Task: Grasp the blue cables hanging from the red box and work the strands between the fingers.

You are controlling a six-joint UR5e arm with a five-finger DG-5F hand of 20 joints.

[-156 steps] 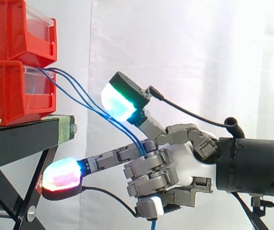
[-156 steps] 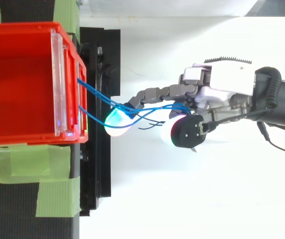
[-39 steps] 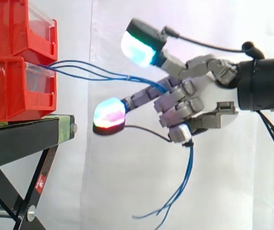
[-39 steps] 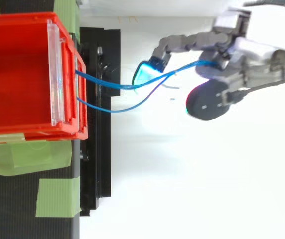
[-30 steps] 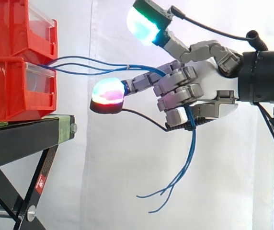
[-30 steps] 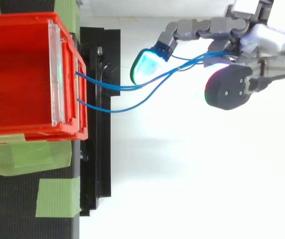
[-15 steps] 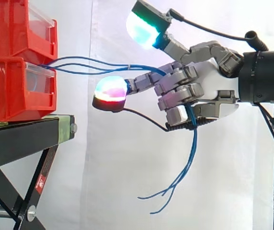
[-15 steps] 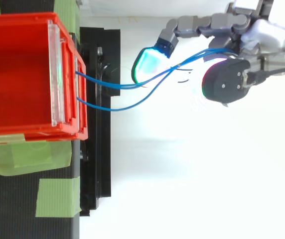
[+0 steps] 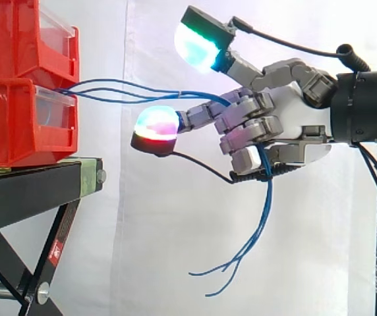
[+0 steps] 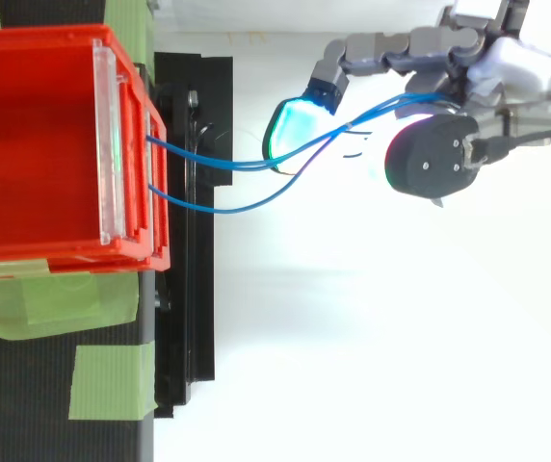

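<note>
The hand [image 9: 287,125] curls its fingers round the thin blue cables [image 9: 267,197], which stretch from the red plastic box [image 9: 17,125] at the black stand's [image 9: 30,187] edge, loose ends dangling below. The strands look light, limp and slippery, so they are probably best pinched mid-span, gently.

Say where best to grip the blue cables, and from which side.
Grip the blue cables where the strands bunch into one bundle, at the end of the span where the hand has them. At the red bin they leave apart; by the hand they lie together and nearly level. Come in from the side away from the bin, probably with the fingers curling across the bundle.
</note>
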